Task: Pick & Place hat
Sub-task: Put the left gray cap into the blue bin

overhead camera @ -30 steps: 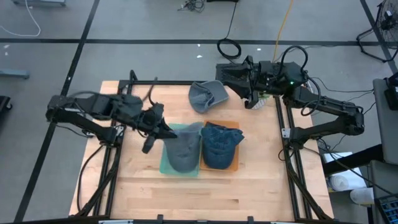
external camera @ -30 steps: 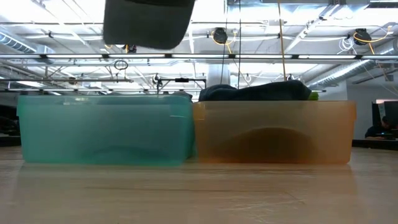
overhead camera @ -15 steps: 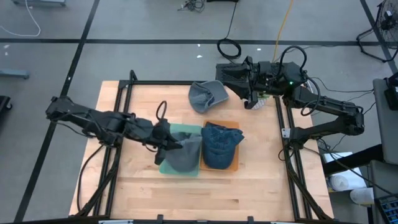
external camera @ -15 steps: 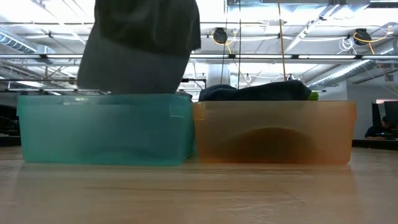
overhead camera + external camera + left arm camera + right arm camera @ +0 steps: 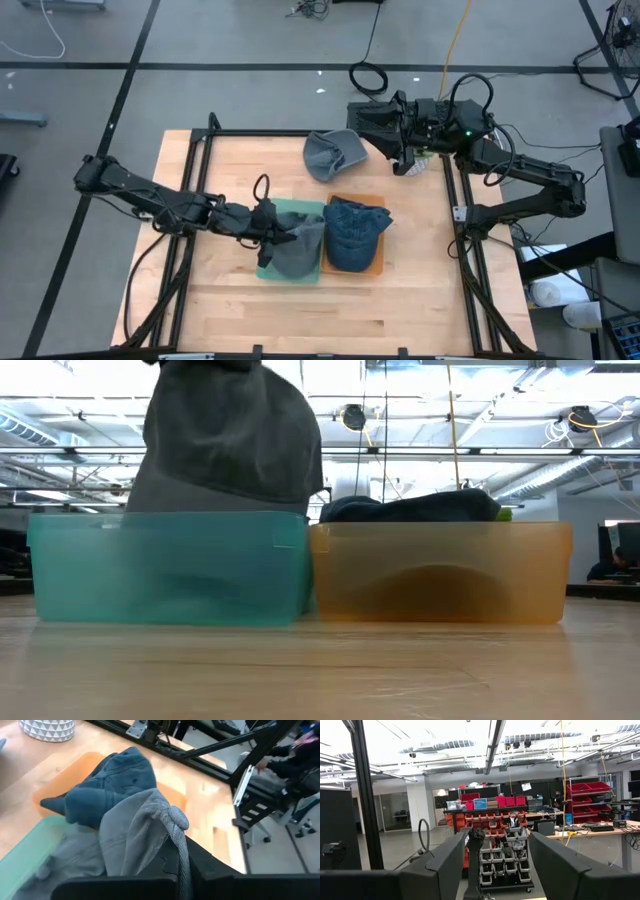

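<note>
In the high view, the left gripper [image 5: 272,231] is seen reaching from the table's left side to the green bin [image 5: 270,268], where its fingers are clamped on the grey hat [image 5: 296,246]. The grey hat is draped over the green bin, which lies just beside the orange bin [image 5: 374,268]. A blue hat [image 5: 352,232] is laid in the orange bin. A second grey hat [image 5: 333,153] is seen on the wooden table [image 5: 300,310] near its far edge, just behind the orange bin. The right gripper [image 5: 358,115] is held at the far right corner of the table, with nothing grasped.

In the low view, the grey hat [image 5: 232,435] is shown bunched above the green bin [image 5: 170,568], its lower part reaching down to the bin's rim. The blue hat [image 5: 410,507] is seen bulging above the rim of the orange bin [image 5: 440,572], which touches the green bin's side.

In the left wrist view, a fold of the grey hat [image 5: 142,827] is pinched between the closed fingers, over the green bin [image 5: 22,862]. The blue hat [image 5: 107,787] is seen behind it in the orange bin [image 5: 60,777].

In the right wrist view, the right gripper [image 5: 497,865] is shown with its fingers [image 5: 445,862] spread apart and empty, pointed at the room beyond the table.
</note>
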Controlling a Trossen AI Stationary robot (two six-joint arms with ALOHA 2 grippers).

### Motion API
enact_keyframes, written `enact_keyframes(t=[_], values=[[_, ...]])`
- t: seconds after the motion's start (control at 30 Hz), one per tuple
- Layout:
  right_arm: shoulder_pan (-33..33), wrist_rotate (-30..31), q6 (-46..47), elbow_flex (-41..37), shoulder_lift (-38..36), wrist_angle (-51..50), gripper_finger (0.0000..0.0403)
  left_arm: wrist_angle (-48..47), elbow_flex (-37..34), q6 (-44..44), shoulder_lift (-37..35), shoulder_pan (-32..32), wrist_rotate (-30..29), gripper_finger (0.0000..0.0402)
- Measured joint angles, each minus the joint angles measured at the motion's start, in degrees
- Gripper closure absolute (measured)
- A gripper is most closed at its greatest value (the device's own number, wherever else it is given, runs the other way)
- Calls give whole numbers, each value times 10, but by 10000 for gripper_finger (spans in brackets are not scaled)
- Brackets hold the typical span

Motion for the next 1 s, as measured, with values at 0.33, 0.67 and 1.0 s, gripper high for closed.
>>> enact_keyframes(t=[0.33,0.67,1.0], values=[[0,0,0,0,0,0,193,35,-94,-5,0,29,9,401],[0,0,0,0,0,0,194,101,-150,-20,0,89,16,379],[0,-2,0,0,0,-21,195,109,-125,-15,0,117,23,223]])
